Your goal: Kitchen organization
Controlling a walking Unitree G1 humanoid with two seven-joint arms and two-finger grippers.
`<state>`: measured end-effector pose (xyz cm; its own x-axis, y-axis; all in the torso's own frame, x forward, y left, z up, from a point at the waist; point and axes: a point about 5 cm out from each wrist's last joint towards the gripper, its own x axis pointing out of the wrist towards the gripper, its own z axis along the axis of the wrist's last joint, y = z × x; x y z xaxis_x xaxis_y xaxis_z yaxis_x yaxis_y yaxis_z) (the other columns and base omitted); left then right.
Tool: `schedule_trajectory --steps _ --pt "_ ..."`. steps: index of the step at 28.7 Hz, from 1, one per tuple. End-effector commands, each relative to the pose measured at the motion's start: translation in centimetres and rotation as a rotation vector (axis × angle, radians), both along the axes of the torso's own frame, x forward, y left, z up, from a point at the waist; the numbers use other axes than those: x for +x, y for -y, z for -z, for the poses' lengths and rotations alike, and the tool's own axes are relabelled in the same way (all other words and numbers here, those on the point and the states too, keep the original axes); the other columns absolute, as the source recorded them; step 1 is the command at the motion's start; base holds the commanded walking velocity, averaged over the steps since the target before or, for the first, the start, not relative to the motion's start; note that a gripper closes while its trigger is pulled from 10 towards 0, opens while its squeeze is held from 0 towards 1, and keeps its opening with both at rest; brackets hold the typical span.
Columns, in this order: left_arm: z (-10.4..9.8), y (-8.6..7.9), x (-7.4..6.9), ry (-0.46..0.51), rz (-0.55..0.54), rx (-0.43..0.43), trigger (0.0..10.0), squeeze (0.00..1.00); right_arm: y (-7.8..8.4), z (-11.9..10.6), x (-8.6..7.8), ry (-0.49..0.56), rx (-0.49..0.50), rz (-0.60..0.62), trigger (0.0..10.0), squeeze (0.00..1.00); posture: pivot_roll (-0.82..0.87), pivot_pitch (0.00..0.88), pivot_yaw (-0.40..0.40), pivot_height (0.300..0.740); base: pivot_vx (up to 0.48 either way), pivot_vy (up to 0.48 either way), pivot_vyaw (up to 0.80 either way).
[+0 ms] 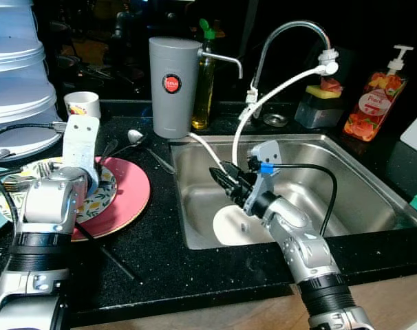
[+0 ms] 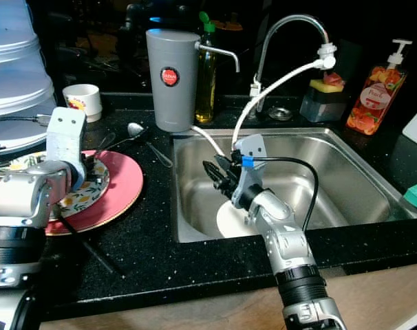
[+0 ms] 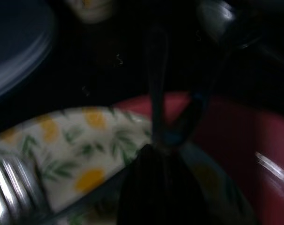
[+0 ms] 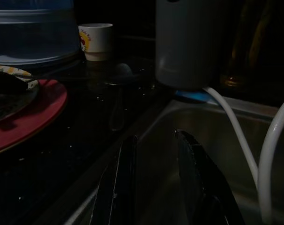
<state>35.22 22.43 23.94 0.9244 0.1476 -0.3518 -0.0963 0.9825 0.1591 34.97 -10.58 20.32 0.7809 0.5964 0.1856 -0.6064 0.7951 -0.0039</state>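
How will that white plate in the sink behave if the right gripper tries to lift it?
The white plate lies flat on the steel sink floor, so the edge is probably hard to get under. It looks glazed and rigid, likely slippery, and could chip if dropped. The right gripper hovers above it, fingers open.

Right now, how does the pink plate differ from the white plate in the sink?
The pink plate lies on the black counter, left of the sink; the white plate lies on the sink bottom. The pink plate carries a smaller flowered plate; nothing is stacked on the white plate. The left claw is over the pink stack, the right claw above the white plate. Both are round and flat.
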Motion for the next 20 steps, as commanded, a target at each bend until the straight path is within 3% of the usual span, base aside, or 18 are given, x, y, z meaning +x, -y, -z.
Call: schedule_trajectory --steps 1,6,9,13,15,16,17,20 --pt "2.1 -0.2 -0.3 -0.104 -0.011 -0.005 0.0 0.0 0.3 -0.4 0.0 0.003 0.012 0.0 10.0 0.0 0.06 0.024 -0.065 0.74 0.0 0.0 0.0" --pt "1.2 -0.2 -0.1 -0.037 -0.009 -0.005 0.0 0.0 0.3 -0.4 0.1 -0.002 0.022 0.005 10.0 0.0 0.06 0.024 -0.065 0.74 0.0 0.0 0.0" --pt "-0.6 0.4 0.2 0.092 0.029 0.003 0.0 0.0 0.5 -0.5 0.2 -0.004 0.032 0.012 10.0 0.0 0.06 0.024 -0.065 0.74 0.0 0.0 0.0" --pt "-2.0 1.3 0.2 0.187 0.081 0.006 0.0 0.0 0.6 -0.6 0.2 -0.004 0.044 0.018 10.0 0.0 0.06 0.024 -0.065 0.74 0.0 0.0 0.0" --pt "-3.5 2.4 0.2 0.298 0.152 0.006 0.0 0.0 0.7 -0.8 0.2 -0.003 0.052 0.02 10.0 0.0 0.06 0.024 -0.065 0.74 0.0 0.0 0.0" --pt "-3.5 2.4 0.2 0.298 0.152 0.006 0.0 0.0 0.7 -0.8 0.2 -0.003 0.052 0.02 10.0 0.0 0.06 0.024 -0.065 0.74 0.0 0.0 0.0" --pt "-4.5 3.3 0.0 0.384 0.215 -0.005 0.0 0.0 0.7 -0.9 0.3 -0.002 0.058 0.021 10.0 0.0 0.06 0.024 -0.065 0.74 0.0 0.0 0.0" --pt "-5.2 4.3 -0.2 0.448 0.298 -0.025 0.0 0.0 0.7 -0.9 0.3 0.0 0.063 0.021 10.0 0.0 0.06 0.021 -0.067 0.74 0.0 0.0 0.0"
